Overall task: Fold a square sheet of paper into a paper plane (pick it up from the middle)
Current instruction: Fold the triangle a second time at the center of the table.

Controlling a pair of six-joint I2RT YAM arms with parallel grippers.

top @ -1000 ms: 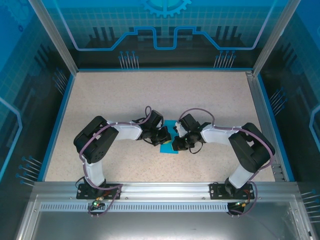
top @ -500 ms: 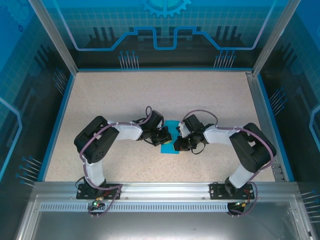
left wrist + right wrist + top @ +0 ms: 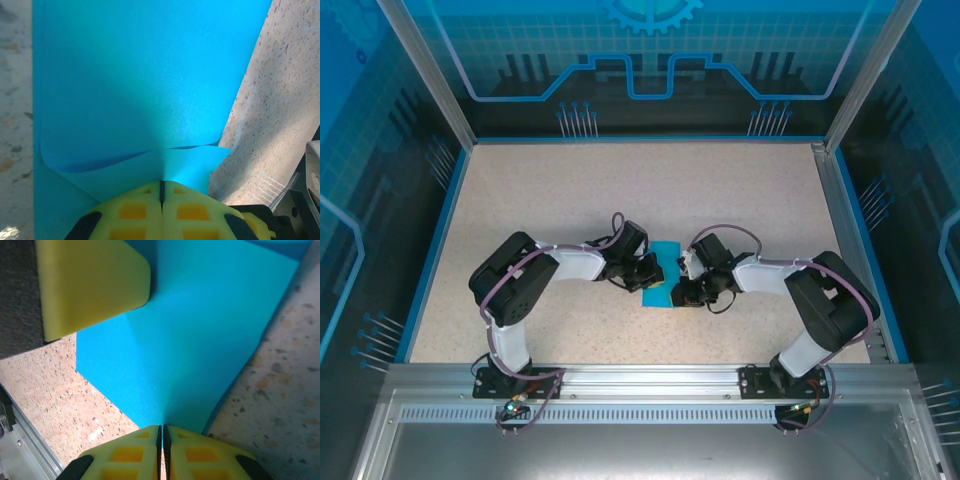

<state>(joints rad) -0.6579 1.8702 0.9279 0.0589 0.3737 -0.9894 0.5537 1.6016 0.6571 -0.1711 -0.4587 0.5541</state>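
The square sheet of paper (image 3: 666,256) is plain cyan-blue and lies mid-table between both grippers. In the left wrist view the paper (image 3: 140,80) spreads ahead, and a curled flap of its near edge is pinched in my shut left gripper (image 3: 161,184). My left gripper (image 3: 653,280) sits at the sheet's left side. My right gripper (image 3: 677,290) is at its right side. In the right wrist view my right gripper (image 3: 161,429) holds its jaws almost together on the lifted edge of the paper (image 3: 200,340). The left gripper's yellow finger (image 3: 95,285) rests on the left edge.
The speckled beige table (image 3: 570,190) has open room behind and to both sides of the arms. An aluminium rail (image 3: 640,385) runs along the near edge. Blue enclosure walls (image 3: 650,60) stand round the table. Part of the right arm (image 3: 310,190) shows beside the sheet.
My right gripper has drawn a little to the right and toward the near edge, baring more of the sheet. The left arm has stayed still.
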